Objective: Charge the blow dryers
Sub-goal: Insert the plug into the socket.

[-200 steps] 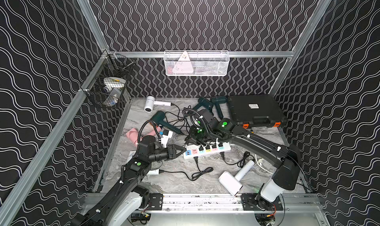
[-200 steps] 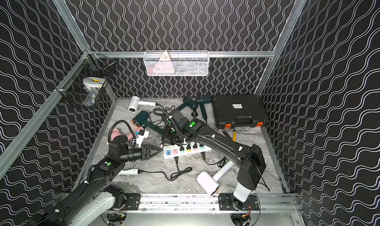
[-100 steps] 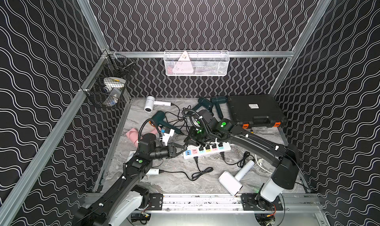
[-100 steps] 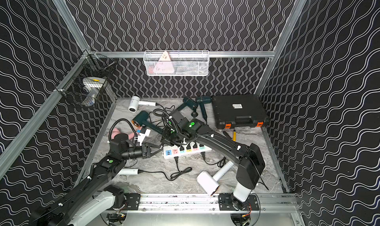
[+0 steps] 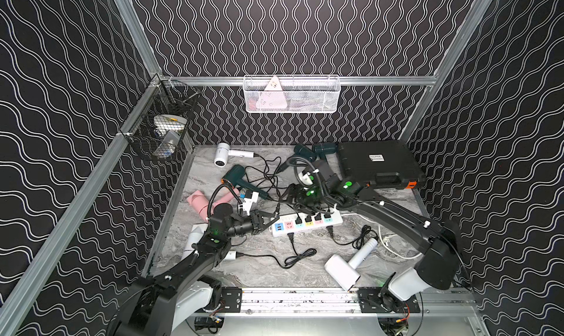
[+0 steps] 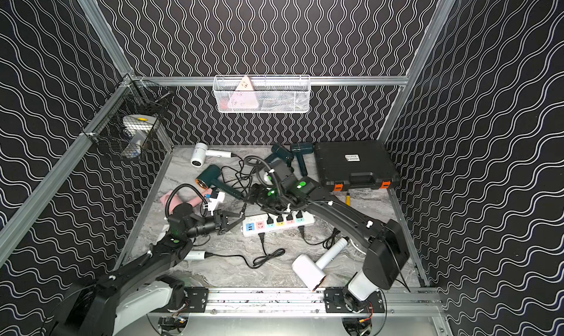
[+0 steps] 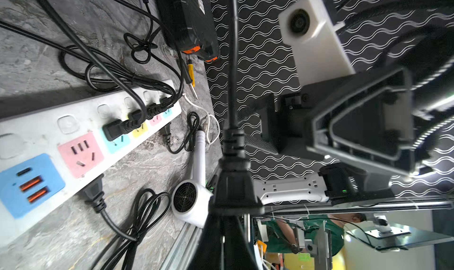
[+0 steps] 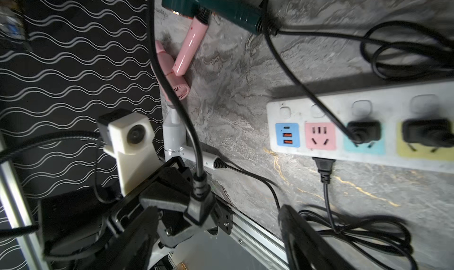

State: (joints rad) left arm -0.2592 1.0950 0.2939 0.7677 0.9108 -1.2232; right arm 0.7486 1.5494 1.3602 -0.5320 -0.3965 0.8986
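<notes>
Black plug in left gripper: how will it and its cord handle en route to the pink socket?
The moulded plug looks rigid, so the shut left gripper should steer it. Its cord bends freely, probably floppy, and may snag. The power strip shows no clamp, so it might slide when pushed.

There are seven blow dryers: three dark teal (image 5: 235, 178) (image 5: 302, 152) (image 5: 324, 149), three white (image 5: 221, 158) (image 5: 341, 272) (image 5: 194, 239) and one pink (image 5: 197, 200). One white power strip (image 5: 285, 227) carries four black plugs (image 5: 298, 220) (image 5: 308, 219) (image 5: 318, 217) (image 5: 328, 216) in its top sockets, with a fifth black plug (image 7: 233, 190) off the strip, and there is one black case (image 5: 375, 163). Two wire baskets are in view, one white (image 5: 291, 96) and one black (image 5: 158, 142)
</notes>
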